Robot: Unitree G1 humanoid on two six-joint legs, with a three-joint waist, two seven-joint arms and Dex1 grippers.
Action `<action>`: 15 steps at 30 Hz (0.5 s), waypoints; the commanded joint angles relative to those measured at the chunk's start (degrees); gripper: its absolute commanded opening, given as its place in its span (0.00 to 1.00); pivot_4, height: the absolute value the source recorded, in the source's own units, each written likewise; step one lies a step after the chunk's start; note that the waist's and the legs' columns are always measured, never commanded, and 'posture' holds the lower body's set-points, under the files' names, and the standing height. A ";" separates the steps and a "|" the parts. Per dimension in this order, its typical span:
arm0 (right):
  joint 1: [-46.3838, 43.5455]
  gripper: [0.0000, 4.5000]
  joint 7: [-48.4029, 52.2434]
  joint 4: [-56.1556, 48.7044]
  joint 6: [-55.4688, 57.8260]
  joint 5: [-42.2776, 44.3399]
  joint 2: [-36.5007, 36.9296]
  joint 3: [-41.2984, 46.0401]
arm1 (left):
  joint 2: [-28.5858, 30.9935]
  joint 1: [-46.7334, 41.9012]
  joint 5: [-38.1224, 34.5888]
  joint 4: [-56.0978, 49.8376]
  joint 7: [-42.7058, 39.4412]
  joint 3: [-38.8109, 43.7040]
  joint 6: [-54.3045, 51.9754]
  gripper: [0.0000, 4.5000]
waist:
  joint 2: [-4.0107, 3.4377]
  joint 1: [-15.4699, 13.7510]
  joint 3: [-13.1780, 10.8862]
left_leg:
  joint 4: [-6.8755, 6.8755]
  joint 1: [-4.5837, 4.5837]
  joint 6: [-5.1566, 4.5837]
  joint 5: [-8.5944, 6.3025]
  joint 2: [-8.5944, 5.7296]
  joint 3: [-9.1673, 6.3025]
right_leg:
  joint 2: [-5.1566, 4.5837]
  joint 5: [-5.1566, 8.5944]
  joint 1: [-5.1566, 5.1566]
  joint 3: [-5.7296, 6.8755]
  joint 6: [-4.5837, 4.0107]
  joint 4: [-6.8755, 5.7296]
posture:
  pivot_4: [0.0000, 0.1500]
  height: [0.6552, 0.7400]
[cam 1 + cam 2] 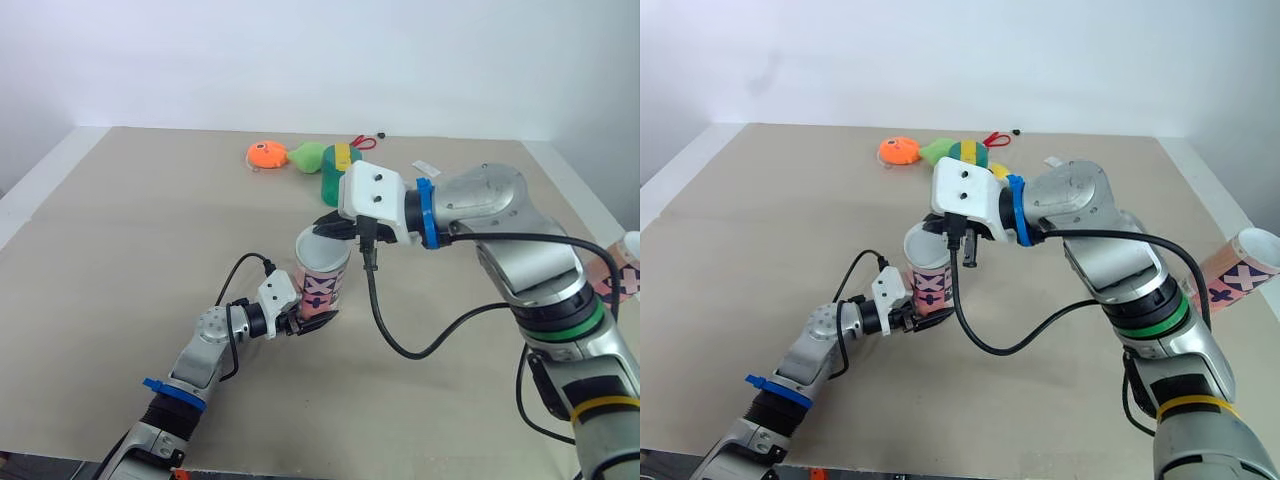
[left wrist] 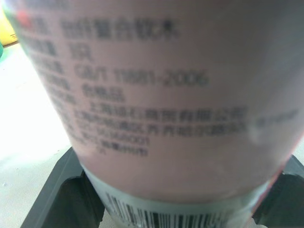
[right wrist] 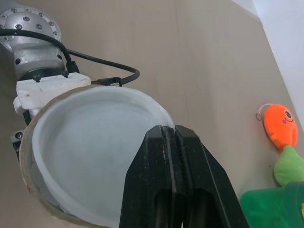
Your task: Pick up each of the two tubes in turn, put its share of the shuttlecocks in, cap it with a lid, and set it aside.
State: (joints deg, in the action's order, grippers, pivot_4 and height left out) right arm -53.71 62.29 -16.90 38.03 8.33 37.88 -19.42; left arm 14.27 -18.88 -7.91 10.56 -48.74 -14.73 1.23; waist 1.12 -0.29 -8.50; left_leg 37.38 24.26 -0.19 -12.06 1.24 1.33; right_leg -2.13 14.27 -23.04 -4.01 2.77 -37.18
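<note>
A pink tube (image 1: 322,275) with printed marks stands upright on the table. My left gripper (image 1: 303,321) is shut on its base, and its black fingers (image 2: 64,192) bracket the tube's barcoded bottom in the left wrist view. My right gripper (image 1: 336,228) hovers at the tube's mouth, its fingers (image 3: 167,156) pinching the edge of a whitish lid, their tips at the far rim. The lid spans the mouth inside the brown rim. A second pink tube (image 1: 1242,264) lies tilted at the far right, partly behind my right arm.
At the back of the table lie an orange plush toy (image 1: 266,155), a green plush toy (image 1: 308,155), a green and yellow cylinder (image 1: 337,172) behind my right gripper, a small red item (image 1: 365,142) and a white scrap (image 1: 425,166). Black cables hang from both wrists.
</note>
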 commanded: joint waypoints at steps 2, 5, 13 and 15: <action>0.82 0.01 0.89 2.33 -1.40 -0.72 0.61 -0.80 | 0.18 1.88 1.46 3.01 -0.69 -2.33 -3.08 0.72 | -0.01 0.02 0.04 | -0.01 -0.03 0.00 0.00 0.00 0.00 | 0.00 0.00 0.00 0.00 0.00 0.00 | 1.00 1.00; -0.61 0.01 1.88 1.68 -0.71 0.75 1.25 0.96 | 0.28 1.94 1.46 2.92 -0.79 -2.35 -3.21 0.72 | -0.01 0.02 0.04 | -0.01 -0.05 0.00 0.00 0.00 0.00 | 0.00 0.01 -0.06 0.00 0.00 0.00 | 1.00 1.00; -1.85 0.01 2.74 0.43 0.29 2.47 1.66 1.83 | 0.35 1.85 1.44 2.87 -1.07 -2.27 -3.29 0.72 | 0.00 0.00 0.03 | -0.05 0.01 0.00 0.00 -0.02 0.01 | -0.06 0.02 -0.07 0.00 0.00 0.04 | 1.00 1.00; -1.90 0.01 2.86 0.12 0.58 2.55 1.80 1.74 | 0.32 1.88 1.43 2.85 -1.10 -2.28 -3.32 0.72 | 0.00 -0.01 0.03 | -0.05 0.02 0.00 0.00 -0.02 0.01 | -0.06 0.02 -0.07 0.00 0.00 0.05 | 1.00 1.00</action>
State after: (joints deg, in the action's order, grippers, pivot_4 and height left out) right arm -54.56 64.51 -15.48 38.29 10.04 39.12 -18.53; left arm 14.28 -19.01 -7.87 10.41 -49.21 -14.80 0.85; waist 1.12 -0.29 -8.46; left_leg 37.33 24.28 -0.19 -12.06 1.22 1.34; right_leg -2.19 14.29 -23.11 -4.01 2.77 -37.13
